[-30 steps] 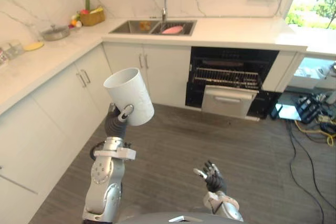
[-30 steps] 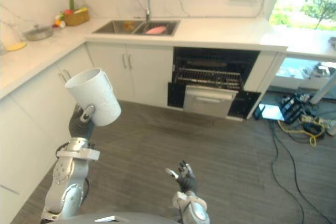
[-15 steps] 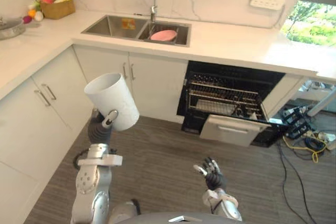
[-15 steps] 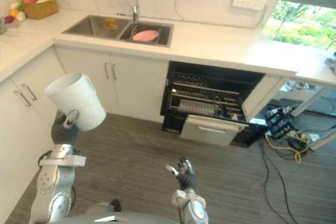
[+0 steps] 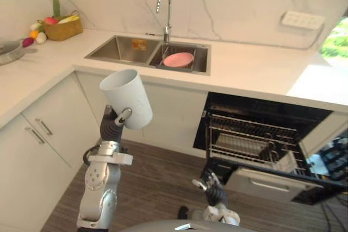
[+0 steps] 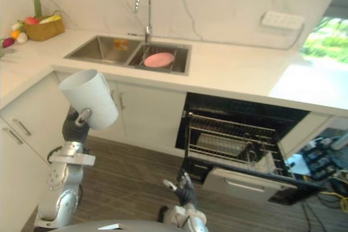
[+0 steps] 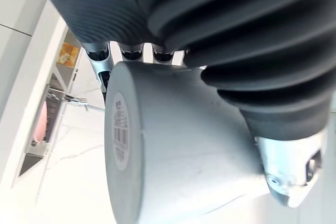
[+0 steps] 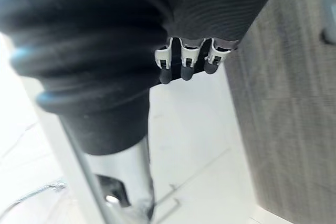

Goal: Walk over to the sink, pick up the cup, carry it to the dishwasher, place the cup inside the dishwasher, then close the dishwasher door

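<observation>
- left arm (image 5: 100,184) is bent up, silver forearm standing pretty much vertical with the wrist on top
- left robot hand (image 5: 112,129) is wrapped round the white cup (image 5: 126,97), fingers (image 7: 131,52) behind it, thumb across the front
- right arm (image 5: 225,217) sits low and close in
- right robot hand (image 5: 213,190) points up, fingers loose and spread

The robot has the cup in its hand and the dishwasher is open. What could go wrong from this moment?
1. The left hand grips the white cup only near its base, and the cup leans. It might slip while the robot walks.
2. The dishwasher door hangs open, low over the floor. The robot could bump into it when it comes closer.
3. The cup is on the left and the rack is far to the right, so the reach may be awkward.
</observation>
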Controlling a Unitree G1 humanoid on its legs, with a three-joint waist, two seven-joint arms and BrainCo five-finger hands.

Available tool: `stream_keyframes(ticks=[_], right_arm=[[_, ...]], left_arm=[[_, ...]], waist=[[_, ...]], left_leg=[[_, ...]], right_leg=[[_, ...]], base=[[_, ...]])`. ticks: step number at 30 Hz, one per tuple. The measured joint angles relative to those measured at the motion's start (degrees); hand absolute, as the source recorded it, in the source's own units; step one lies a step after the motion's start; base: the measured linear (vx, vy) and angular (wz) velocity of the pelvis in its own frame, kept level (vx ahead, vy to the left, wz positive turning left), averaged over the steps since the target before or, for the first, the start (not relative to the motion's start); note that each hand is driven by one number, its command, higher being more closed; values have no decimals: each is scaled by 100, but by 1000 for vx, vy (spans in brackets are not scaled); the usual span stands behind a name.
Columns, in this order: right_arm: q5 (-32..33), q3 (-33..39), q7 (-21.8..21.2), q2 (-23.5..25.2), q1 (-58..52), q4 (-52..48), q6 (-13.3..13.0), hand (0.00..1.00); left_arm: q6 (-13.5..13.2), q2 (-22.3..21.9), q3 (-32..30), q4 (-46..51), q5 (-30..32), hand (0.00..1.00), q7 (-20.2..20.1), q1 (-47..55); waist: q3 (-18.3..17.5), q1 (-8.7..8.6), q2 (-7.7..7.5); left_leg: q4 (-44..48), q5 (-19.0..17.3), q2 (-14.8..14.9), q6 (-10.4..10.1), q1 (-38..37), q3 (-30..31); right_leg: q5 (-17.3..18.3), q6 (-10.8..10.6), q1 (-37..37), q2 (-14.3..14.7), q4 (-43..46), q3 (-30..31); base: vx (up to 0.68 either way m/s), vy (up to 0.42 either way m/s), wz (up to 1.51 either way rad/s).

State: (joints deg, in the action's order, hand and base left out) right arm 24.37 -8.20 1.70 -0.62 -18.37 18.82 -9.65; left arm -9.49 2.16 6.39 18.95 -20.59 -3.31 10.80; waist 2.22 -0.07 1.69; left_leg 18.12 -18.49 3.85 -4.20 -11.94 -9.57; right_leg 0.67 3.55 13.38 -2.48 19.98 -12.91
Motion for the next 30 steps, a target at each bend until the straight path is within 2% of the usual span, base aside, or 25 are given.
stream_keyframes(ticks=[1, 2, 4, 5, 6, 7, 8, 9, 11, 12, 13, 14, 15, 16, 17, 19, 20, 21, 22, 25, 26, 28, 30], right_arm=[[2, -8, 18, 5, 142, -11, 13, 0], [1, -24, 20, -6, 175, -45, 18, 0], [-5, -115, 42, -85, 146, -238, 66, 0], [2, -139, 67, -144, 133, -290, 68, 0], [3, -162, 80, -190, 131, -312, 68, 0], [3, -203, 71, -268, 130, -380, 76, 0], [-1, -232, 41, -277, 133, -437, 79, 0], [-3, -246, 7, -276, 135, -436, 80, 0], [-4, -363, 1, -300, 120, -389, 81, 0], [-3, -408, 6, -326, 117, -373, 79, 0], [-4, -477, 5, -372, 115, -318, 65, 0], [-3, -486, 18, -379, 108, -173, 12, 0], [-4, -480, 21, -400, 80, -143, 11, 0], [-21, -487, 10, -477, 41, -120, 0, 0], [-118, -450, 12, -445, 17, -33, -16, 0], [-446, -460, -16, -252, -30, 10, -21, 0], [-524, -468, -24, -168, -65, 7, -21, 0], [-641, -466, 2, -125, -92, 2, -32, 0], [-686, -450, 87, -110, -145, -32, -92, 0], [-677, -253, 423, -90, -384, -249, -301, 0], [-679, -171, 512, -84, -438, -258, -390, 0], [-692, 51, 648, -108, -449, -260, -437, 0], [-697, 222, 769, -78, -447, -269, -477, 0]], left_arm=[[8, -6, 15, 19, 3, 100, 3, -22], [12, -6, 35, 40, 3, 100, 6, -18], [26, -21, 33, 80, 1, 100, 26, 9], [28, -25, 16, 90, 1, 100, 59, 68], [27, -42, 12, 98, 2, 100, 59, 109], [16, -87, 12, 166, 4, 100, 59, 226], [4, -126, -10, 283, 18, 100, 60, 392], [-5, -134, -21, 321, 26, 100, 61, 468], [-6, -238, -238, 330, 64, 100, 58, 710], [-5, -273, -306, 332, 61, 100, 57, 764], [-6, -313, -419, 372, 60, 100, 40, 847], [-9, -312, -459, 431, 59, 100, -62, 904], [-10, -314, -445, 469, 60, 100, -108, 933], [-44, -321, -424, 587, 59, 100, -176, 1056], [-53, -288, -430, 619, 59, 100, -215, 1051], [-50, -83, -500, 626, 55, 100, -215, 976], [-43, -36, -512, 625, 55, 100, -199, 969], [-41, -28, -499, 623, 54, 100, -189, 967], [-41, -23, -421, 620, 53, 100, -187, 934], [-54, 13, 28, 480, 53, 100, -192, 557], [-58, -7, 165, 469, 51, 100, -179, 460], [-58, 3, 320, 457, 47, 100, -95, 328], [-58, 1, 446, 406, 31, 100, 12, 169]], waist=[[41, 9, 33], [55, 26, 33], [109, 99, -7], [94, 169, -2], [72, 184, 10], [61, 216, 18], [57, 281, -2], [58, 317, -14], [68, 351, -59], [63, 355, -65], [62, 370, -63], [38, 436, -23], [12, 500, 36], [-83, 602, 238], [-138, 493, 270], [-122, 360, -125], [-128, 350, -278], [-126, 335, -346], [-132, 302, -347], [-244, 65, -222], [-281, 0, -116], [-285, -56, -7], [-305, -102, 23]], left_leg=[[415, 97, 110, -66, 65, 16], [1335, 310, 272, -63, 358, 15], [2891, 682, 620, -142, 1056, -85], [3067, 501, 726, -83, 1312, -296], [2972, 415, 742, -54, 1440, -366], [2494, 318, 750, -3, 1646, -468], [1764, 347, 724, 1, 1784, -427], [1403, 387, 705, -12, 1834, -358], [280, 895, 654, -81, 2009, -73], [69, 1028, 657, -98, 2009, -55], [-253, 1287, 659, -115, 1996, -60], [-480, 1651, 672, -76, 1914, 14], [-590, 1895, 677, -32, 1820, 82], [-645, 2199, 726, -18, 1563, 234], [-684, 1870, 751, -213, 1442, 360], [-774, 1723, 398, -186, 1262, 483], [-785, 1718, 301, -180, 1155, 466], [-793, 1676, 253, -170, 1036, 457], [-801, 1578, 241, -182, 912, 442], [-881, 1217, 261, -70, 789, 366], [-904, 1083, 270, -68, 786, 269], [-905, 952, 268, -72, 782, 75], [-875, 870, 247, -44, 754, -107]], right_leg=[[170, -20, -167, 100, -49, -11], [338, 31, -421, 210, -174, 7], [387, 52, -931, 368, -566, 123], [397, 64, -1170, 388, -790, 242], [397, 65, -1261, 388, -896, 293], [397, 64, -1394, 370, -1051, 437], [410, 66, -1436, 334, -1102, 649], [450, 59, -1457, 303, -1097, 747], [637, -30, -1576, 90, -1055, 1053], [684, -60, -1604, 26, -1031, 1122], [799, -215, -1637, -61, -931, 1283], [906, -405, -1637, -80, -784, 1463], [959, -490, -1615, -57, -713, 1549], [1071, -644, -1520, 9, -606, 1463], [1180, -732, -1505, -83, -545, 1363], [1225, -938, -1374, -483, -467, 1395], [1161, -1027, -1347, -645, -488, 1356], [1082, -1038, -1358, -735, -544, 1314], [1022, -1065, -1391, -766, -616, 1213], [963, -1154, -1341, -719, -713, 1288], [945, -1176, -1223, -673, -725, 1423], [888, -1172, -1054, -614, -764, 1697], [794, -1208, -985, -609, -835, 1887]], base=[[342, -211, -6], [386, -239, -11], [329, -152, -28], [292, -98, -47], [280, -73, -59], [280, -33, -65], [277, -12, -73], [298, 33, -79], [325, 80, -70], [431, 168, -69], [467, 226, -79], [478, 259, -88], [399, 298, -125], [294, 282, -113], [327, 366, -107], [261, 297, -83], [170, 170, -107], [99, 106, -102], [66, 100, -95], [24, 104, -44], [-16, 108, -44], [-24, 96, -70], [-15, 82, -67]])
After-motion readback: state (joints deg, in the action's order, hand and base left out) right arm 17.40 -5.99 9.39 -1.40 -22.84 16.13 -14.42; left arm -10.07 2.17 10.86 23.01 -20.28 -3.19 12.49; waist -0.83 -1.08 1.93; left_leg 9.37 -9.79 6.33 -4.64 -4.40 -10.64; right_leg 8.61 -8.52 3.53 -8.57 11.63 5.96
